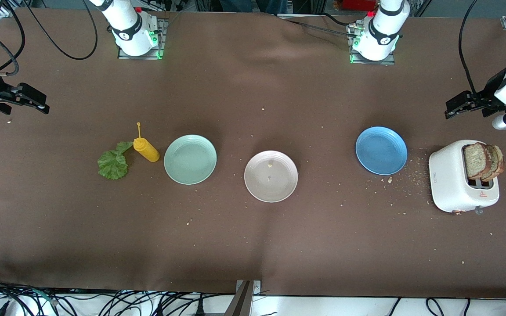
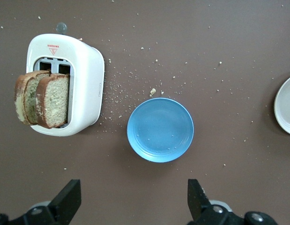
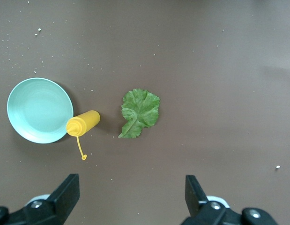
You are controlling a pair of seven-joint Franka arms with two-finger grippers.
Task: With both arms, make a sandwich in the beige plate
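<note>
Beige plate (image 1: 271,176) bare but crumbs; toast slices (image 1: 482,161) in toaster (image 1: 460,184); both pincers (image 2: 133,197) (image 3: 130,194) released.

Toaster (image 1: 448,180): red triangular warning sign with small red print beneath it, beside the slots on its top face; the print is too small to read. A small grey mark on its side wall, also illegible.

Arm bases (image 1: 132,33): a round black emblem on each; no lettering can be made out.
</note>
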